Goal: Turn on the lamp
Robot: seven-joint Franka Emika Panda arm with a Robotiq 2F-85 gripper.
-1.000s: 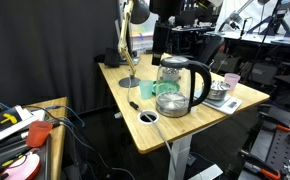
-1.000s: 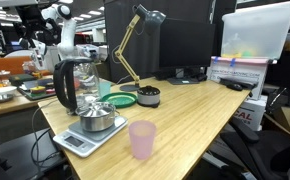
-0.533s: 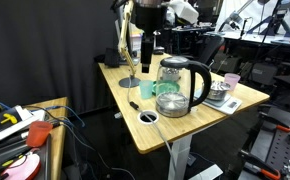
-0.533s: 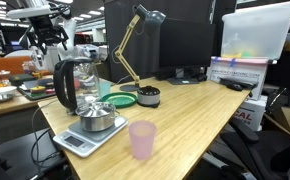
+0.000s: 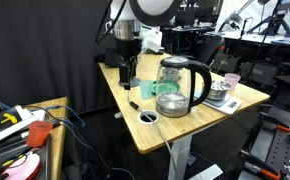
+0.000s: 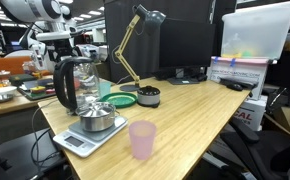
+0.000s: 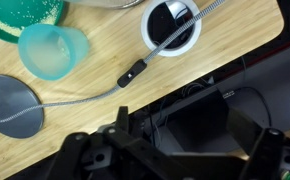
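The lamp [image 6: 149, 16] stands at an edge of the table [image 6: 200, 110], behind the glass kettle [image 6: 73, 84] in an exterior view, with its thin stem bent and its small head at the top. In the wrist view its flat round base [image 7: 10, 105] lies close to the table's edge. A thin cord with an inline switch [image 7: 133, 72] runs from the base along that edge and crosses a white round cable grommet [image 7: 172, 25].

The hand [image 5: 128, 70] hangs over that same edge and hides the lamp in an exterior view. In the wrist view the hand [image 7: 170, 152] is released, its fingers [image 7: 77, 148] spread wide, holding nothing and clear of the base and the cord.

A teal cup [image 7: 53, 50] sits just beside the base, away from the edge, with a green plate [image 7: 25, 12] behind it. Towards the opposite side are a scale with a metal bowl [image 6: 90, 125] and a pink cup [image 6: 142, 138].
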